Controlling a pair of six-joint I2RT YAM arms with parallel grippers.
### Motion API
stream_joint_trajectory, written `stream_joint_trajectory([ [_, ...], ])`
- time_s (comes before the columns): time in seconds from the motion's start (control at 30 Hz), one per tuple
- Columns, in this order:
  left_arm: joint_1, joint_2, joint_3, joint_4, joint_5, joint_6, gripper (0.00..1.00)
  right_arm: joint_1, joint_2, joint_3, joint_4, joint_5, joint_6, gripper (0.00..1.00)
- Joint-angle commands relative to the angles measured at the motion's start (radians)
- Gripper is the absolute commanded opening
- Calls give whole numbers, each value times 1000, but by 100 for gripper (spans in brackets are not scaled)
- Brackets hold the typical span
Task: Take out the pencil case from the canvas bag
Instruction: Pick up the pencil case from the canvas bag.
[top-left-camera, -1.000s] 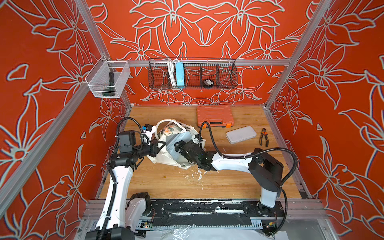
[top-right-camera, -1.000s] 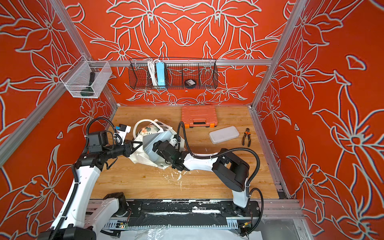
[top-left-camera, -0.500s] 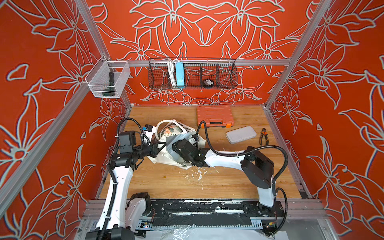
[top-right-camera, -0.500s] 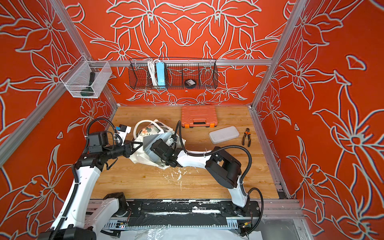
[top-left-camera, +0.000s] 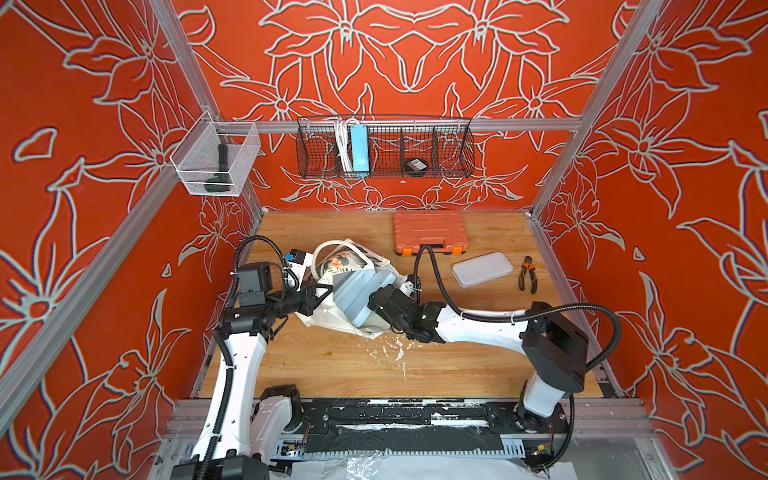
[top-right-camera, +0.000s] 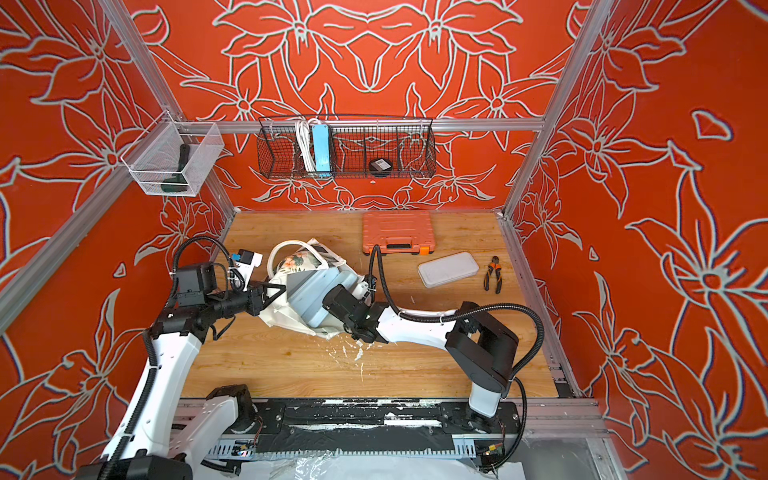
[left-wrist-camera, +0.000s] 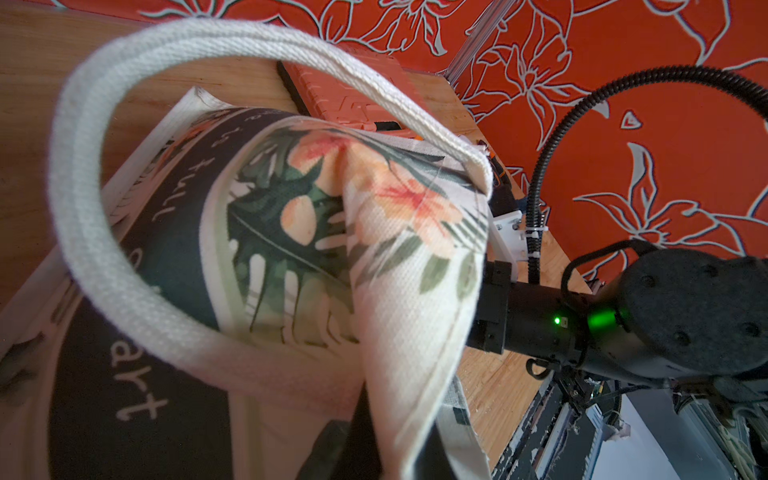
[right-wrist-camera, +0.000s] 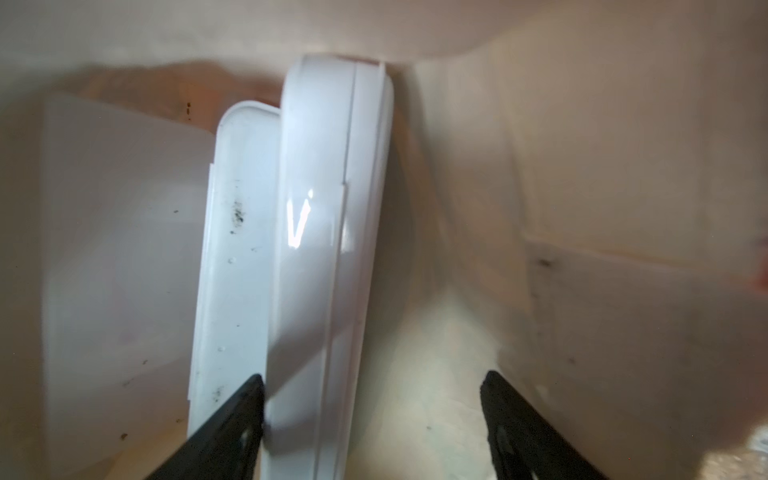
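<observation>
**Pencil case (top-left-camera: 359, 297) seated in the mouth of the canvas bag (top-left-camera: 328, 322)**

Nearest the front rail, both arms rise from their bases and reach inward over the wooden table (top-left-camera: 332, 374). White flecks lie scattered on the boards just in front of the bag.

The left gripper (top-left-camera: 324, 289) is clenched on the cloth edge of the canvas bag at the bag's left side. In the left wrist view the printed face, with tropical flowers and dark lettering, drapes close to the camera. One looped handle (left-wrist-camera: 79, 187) arches over it.

The right gripper (right-wrist-camera: 372, 374) is inserted into the bag opening from the right. Its jaws stand apart, released. In the right wrist view the pencil case stands on edge inside the cloth interior, between the two fingers (right-wrist-camera: 232, 424). One finger is touching or just beside its side wall; the other is well apart from it. A second pale flat piece (right-wrist-camera: 237, 249) leans against the case on the nearer finger's side.

In both top views the pencil case shows as a pale blue-grey slab in the opened mouth of the bag, which lies crumpled left of the table's centre.

Beyond the bag, to the right, a pale closed case (top-left-camera: 482, 269) lies flat, with pliers (top-left-camera: 528, 274) near it. Behind these, an orange tool case (top-left-camera: 430, 232) sits near the back edge. On the back wall hangs a wire basket (top-left-camera: 451, 149) holding a blue power strip (top-left-camera: 359, 147). A clear bin (top-left-camera: 216, 160) is mounted on the left wall.
</observation>
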Motion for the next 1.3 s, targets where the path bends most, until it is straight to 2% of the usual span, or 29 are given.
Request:
stream_joint_trajectory([
  [0.0,-1,-15,5,12,68,12,0,-6,-25,-29,-36,40,-11,82],
  [0.17,0,-12,6,12,71,10,0,-5,-19,-46,68,24,-49,83],
  [0.3,-1,-7,4,12,73,12,0,-4,7,21,43,-25,-93,83],
  [0.8,-1,-7,9,7,70,14,0,-5,83,69,63,-85,-41,79],
  [1.07,-1,-13,9,8,68,15,0,-4,90,57,105,-96,-40,70],
  [1.27,0,-18,9,10,68,13,0,-4,89,35,139,-98,-35,56],
])
